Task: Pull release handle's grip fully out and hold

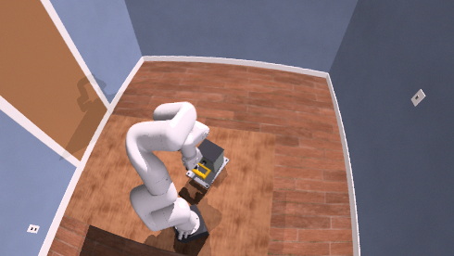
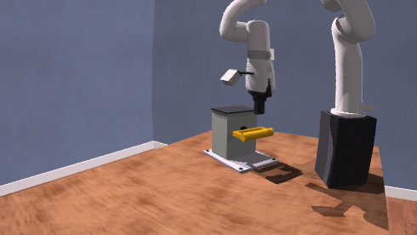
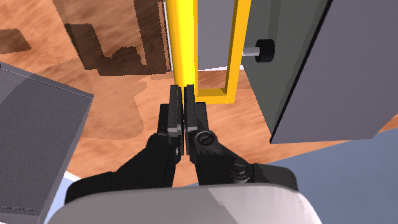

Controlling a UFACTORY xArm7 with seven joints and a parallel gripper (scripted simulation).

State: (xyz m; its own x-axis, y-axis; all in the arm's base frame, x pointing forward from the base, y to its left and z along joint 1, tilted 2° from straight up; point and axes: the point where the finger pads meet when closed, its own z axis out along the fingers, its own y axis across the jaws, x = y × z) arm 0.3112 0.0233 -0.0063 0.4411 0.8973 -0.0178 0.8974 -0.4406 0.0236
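The release handle's yellow grip (image 2: 253, 134) is a level bar in front of the grey housing (image 2: 231, 132), which stands on a light base plate (image 2: 242, 161). The grip also shows in the top view (image 1: 202, 171) and in the wrist view (image 3: 182, 40), where its yellow frame runs back to the housing (image 3: 300, 65). My gripper (image 2: 259, 109) points down and hangs a little above the bar, next to the housing's top front edge, touching neither. In the wrist view the fingers are pressed together with nothing between them.
My arm's dark pedestal (image 2: 346, 149) stands to the right of the housing on the wooden table top. A small black knob on a pin (image 3: 262, 50) sticks out of the housing's front. Walls and a wood floor lie beyond the table.
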